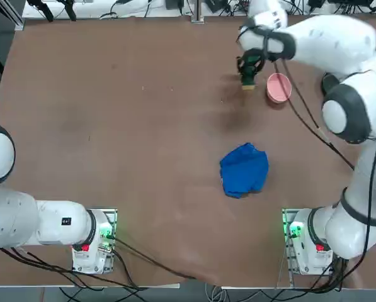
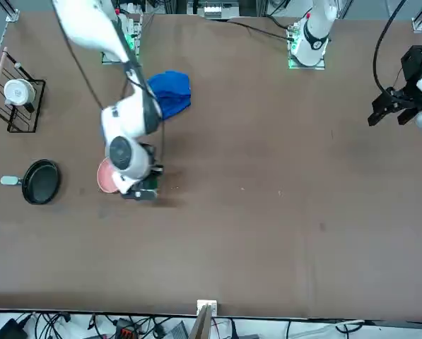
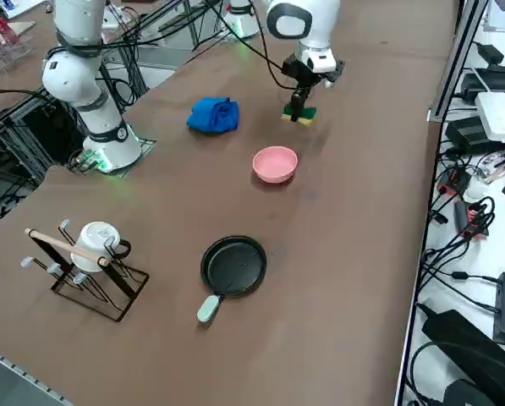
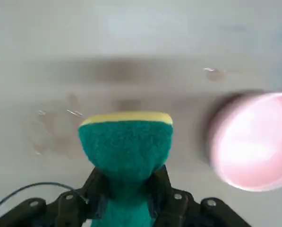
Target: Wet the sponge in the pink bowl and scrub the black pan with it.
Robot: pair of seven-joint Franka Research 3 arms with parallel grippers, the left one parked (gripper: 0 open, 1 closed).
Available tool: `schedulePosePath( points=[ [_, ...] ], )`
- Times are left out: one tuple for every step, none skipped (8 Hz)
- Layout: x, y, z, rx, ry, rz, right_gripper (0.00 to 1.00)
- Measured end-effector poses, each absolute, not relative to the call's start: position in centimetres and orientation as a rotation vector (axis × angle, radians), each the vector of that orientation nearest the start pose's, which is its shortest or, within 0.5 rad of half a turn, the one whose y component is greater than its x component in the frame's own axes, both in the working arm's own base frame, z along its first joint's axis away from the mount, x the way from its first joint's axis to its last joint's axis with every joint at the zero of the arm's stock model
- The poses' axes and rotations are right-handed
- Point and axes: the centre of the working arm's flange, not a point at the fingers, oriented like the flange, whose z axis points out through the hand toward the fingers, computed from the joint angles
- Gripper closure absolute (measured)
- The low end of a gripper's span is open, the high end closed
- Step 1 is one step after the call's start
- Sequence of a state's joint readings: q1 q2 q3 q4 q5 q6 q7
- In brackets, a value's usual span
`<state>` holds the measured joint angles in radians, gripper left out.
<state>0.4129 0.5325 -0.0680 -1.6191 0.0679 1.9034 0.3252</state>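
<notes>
My right gripper (image 4: 126, 189) is shut on the sponge (image 4: 125, 142), whose green top is pinched in between the fingers while the yellow body faces the table. In the top view the gripper (image 1: 249, 70) holds the sponge (image 1: 248, 82) above the table surface, just left of the pink bowl (image 1: 279, 87). From the right side the sponge (image 3: 301, 113) sits beyond the pink bowl (image 3: 275, 163). The black pan (image 3: 233, 265) with its pale handle lies nearer that camera. It is also seen in the front view as the black pan (image 2: 41, 181), left of the pink bowl (image 2: 106, 176).
A crumpled blue cloth (image 1: 244, 170) lies mid-table between the bowl and the arm's base. A wire rack with a white mug (image 3: 93, 245) stands near the table corner past the pan. Cables and boxes (image 3: 489, 118) sit off the table's far edge.
</notes>
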Motion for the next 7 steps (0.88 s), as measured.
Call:
schedulePosePath(
  points=[
    [61.9,19.1,30.5,-3.156,-0.044,0.473,0.55],
    [62.4,15.3,30.4,-3.131,-0.074,0.541,0.56],
    [62.5,12.5,29.7,-3.109,-0.094,0.589,0.56],
    [62.4,10.7,28.6,-3.09,-0.12,0.629,0.56],
    [62.3,9.5,27.1,-3.071,-0.153,0.669,0.56],
    [62.2,8.7,25.6,-3.054,-0.182,0.707,0.56],
    [62.0,8.2,24.0,-3.042,-0.19,0.746,0.57]
  ],
)
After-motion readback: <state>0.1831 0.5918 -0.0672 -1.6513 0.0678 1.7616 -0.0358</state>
